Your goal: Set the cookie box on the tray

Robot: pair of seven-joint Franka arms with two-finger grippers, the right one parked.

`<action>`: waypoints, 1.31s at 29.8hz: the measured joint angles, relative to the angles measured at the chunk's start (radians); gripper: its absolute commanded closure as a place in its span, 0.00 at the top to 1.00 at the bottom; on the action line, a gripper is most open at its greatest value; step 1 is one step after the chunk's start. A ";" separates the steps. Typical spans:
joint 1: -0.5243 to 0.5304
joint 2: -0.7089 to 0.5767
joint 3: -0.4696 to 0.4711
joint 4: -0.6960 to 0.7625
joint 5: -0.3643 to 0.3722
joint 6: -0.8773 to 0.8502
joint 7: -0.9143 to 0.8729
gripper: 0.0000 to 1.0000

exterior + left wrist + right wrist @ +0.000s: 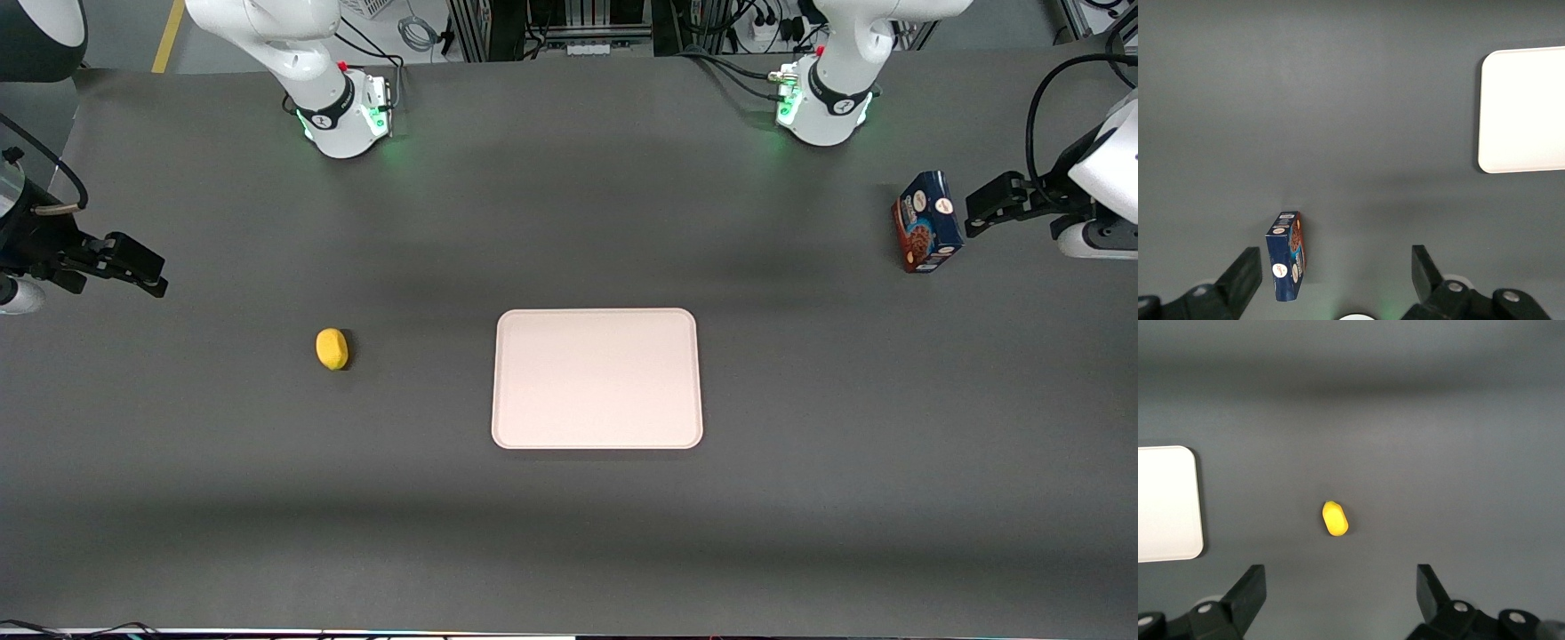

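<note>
While cookie box (928,222) stands upright on table (569,533) toward working arm's end, well apart from tray (597,379), my gripper (978,213) hovers just beside it, fingers (1245,277) spread wide, holding nothing. Step in hand, as I judge: reach and grasp. Do well: centre box between fingers, close across narrow sides, avoid tipping it. Count: one cookie box, one tray, one yellow lemon-like thing (332,348) toward parked arm's end.
</note>
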 measured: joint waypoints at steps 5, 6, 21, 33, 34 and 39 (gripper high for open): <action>0.000 0.000 -0.001 0.000 -0.001 0.000 0.000 1.00; 0.000 0.000 -0.001 0.000 -0.001 0.000 0.000 1.00; 0.000 0.000 0.000 0.011 -0.003 0.000 0.000 1.00; 0.000 0.000 0.005 0.016 -0.003 0.000 0.000 1.00; 0.000 0.000 0.005 0.016 -0.003 0.000 0.000 1.00; 0.000 0.000 0.005 0.017 -0.003 0.000 0.000 1.00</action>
